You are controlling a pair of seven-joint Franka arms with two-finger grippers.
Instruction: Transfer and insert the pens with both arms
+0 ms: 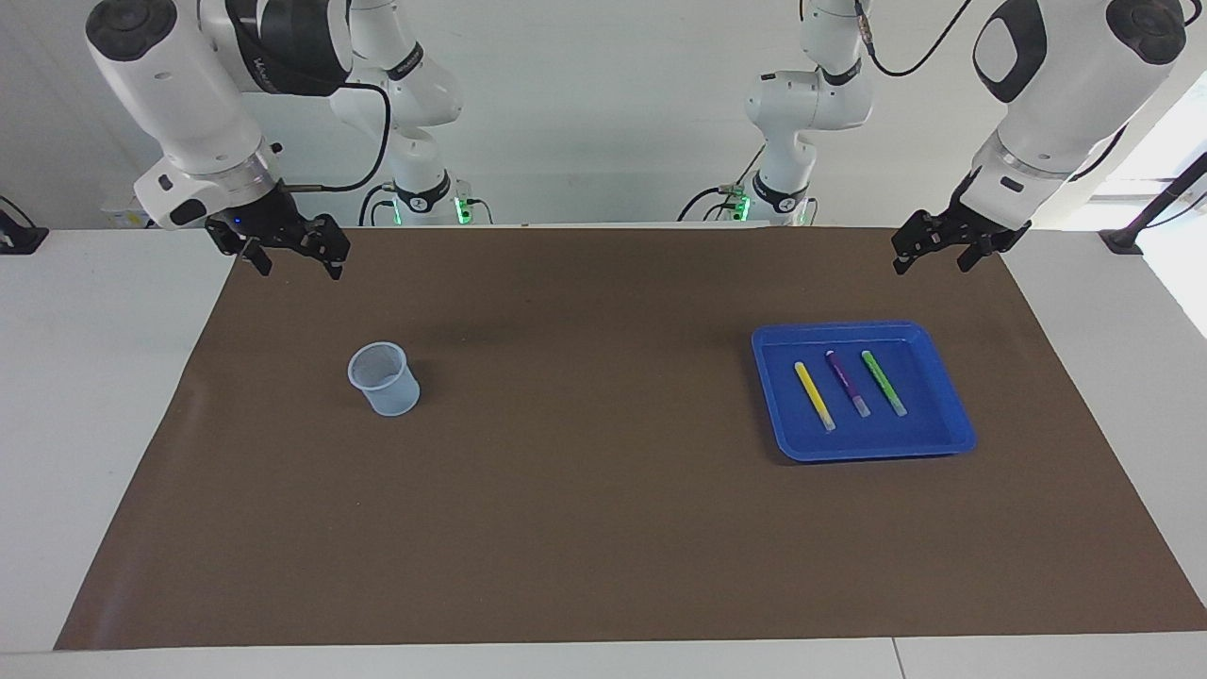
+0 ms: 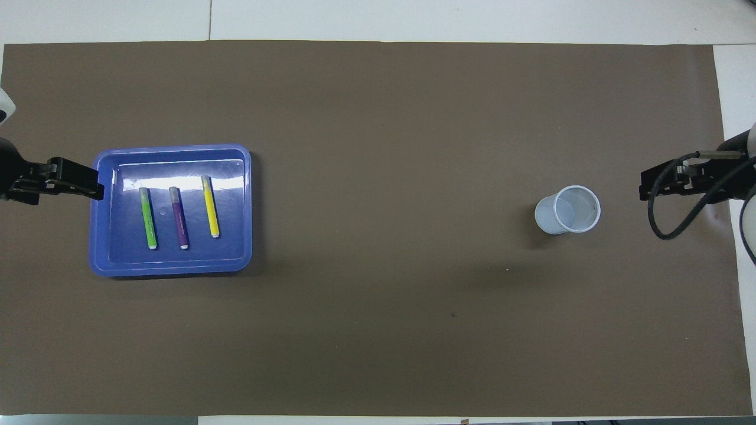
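Pens, yellow (image 1: 813, 395), purple (image 1: 847, 383) and green (image 1: 883, 382), lie in a blue plastic tray (image 1: 943, 429) on the brown-matted surface (image 1: 603, 528); left gripper (image 1: 932, 255) and right gripper (image 1: 294, 259) hover over the mat's opposite ends, fingers open, empty.

Three pens (image 1: 846, 383) flat in tray (image 1: 934, 441)

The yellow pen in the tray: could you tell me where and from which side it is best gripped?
Probably at mid-barrel, from straight above. The yellow pen lies flat in the blue tray, beside the purple pen, with gaps either side for open fingers of the left gripper across its barrel.
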